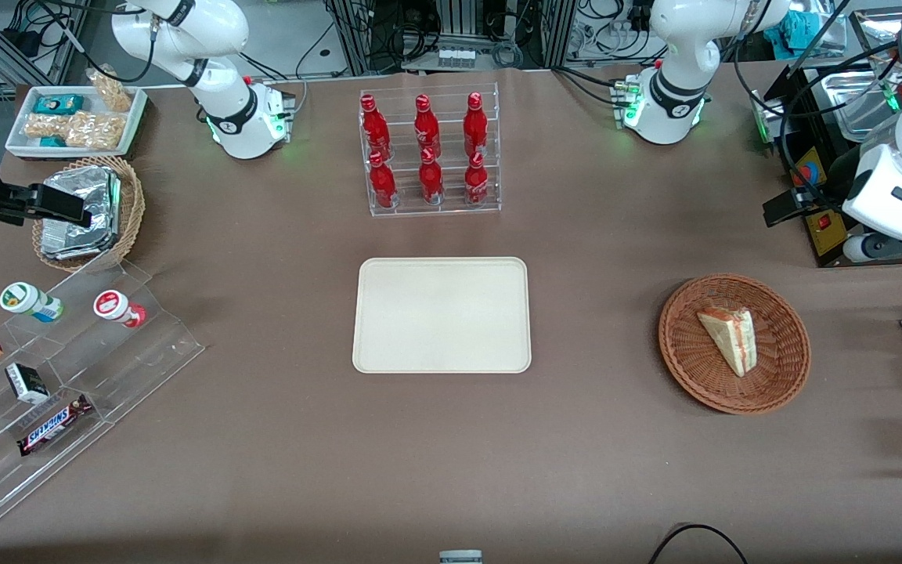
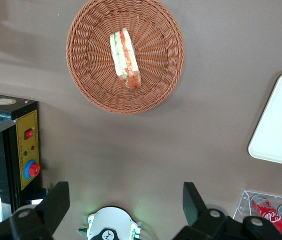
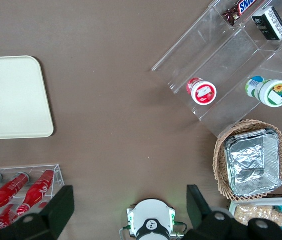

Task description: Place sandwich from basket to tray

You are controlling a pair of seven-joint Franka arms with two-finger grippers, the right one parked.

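Status: the sandwich [image 1: 729,340] lies in the basket [image 1: 686,356], a wide shallow reddish-brown wicker round. In the front view the basket sits in the middle band of the frame, toward the working arm's end of the table. The sandwich rests on the basket floor near its middle, pointed end toward the front camera, with its pink-red and green filling layers showing along one side.

The tray [image 1: 441,315] occupies the centre of the front-view frame. It lies flat on the brown table [image 1: 263,470], well apart from the basket.

The gripper [image 1: 786,208] of the left arm hangs in the air at mid height of the front-view frame, toward the working arm's end. It is farther from the front camera than the basket and clear of the basket rim. In the left wrist view the gripper [image 2: 126,195] has its two black fingers [image 2: 56,200] spread wide: the pincer is released and nothing is held between them. The same view shows the sandwich [image 2: 125,59] in the basket [image 2: 91,80], with a rounded corner of the tray [image 2: 280,125] off to one side.

A clear rack of red bottles [image 1: 429,153] stands in the upper centre of the front-view frame, farther from the camera than the tray
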